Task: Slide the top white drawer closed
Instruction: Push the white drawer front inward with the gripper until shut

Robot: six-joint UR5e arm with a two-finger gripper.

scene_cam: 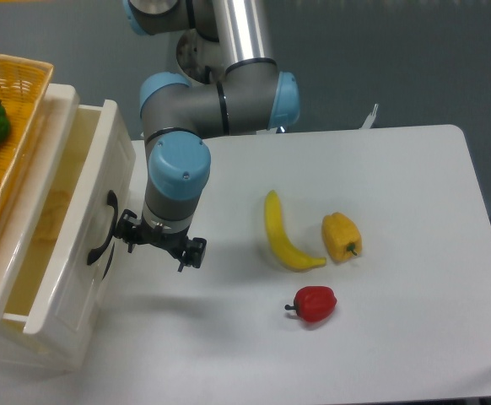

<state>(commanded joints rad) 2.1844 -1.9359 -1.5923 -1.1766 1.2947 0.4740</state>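
Gripper [160, 244]: right up against the drawer front by the black handle [103, 239]; open.
Top white drawer [78, 253]: left edge of the table [397, 219], partly pulled out.
Mid-table: banana [285, 234], yellow pepper [342, 237], red pepper [315, 303].

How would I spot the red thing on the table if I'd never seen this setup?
Start at the white table and find the yellow banana near its middle. Just below the banana's tip lies the red pepper, the only red item; the pepper beside the banana is yellow.
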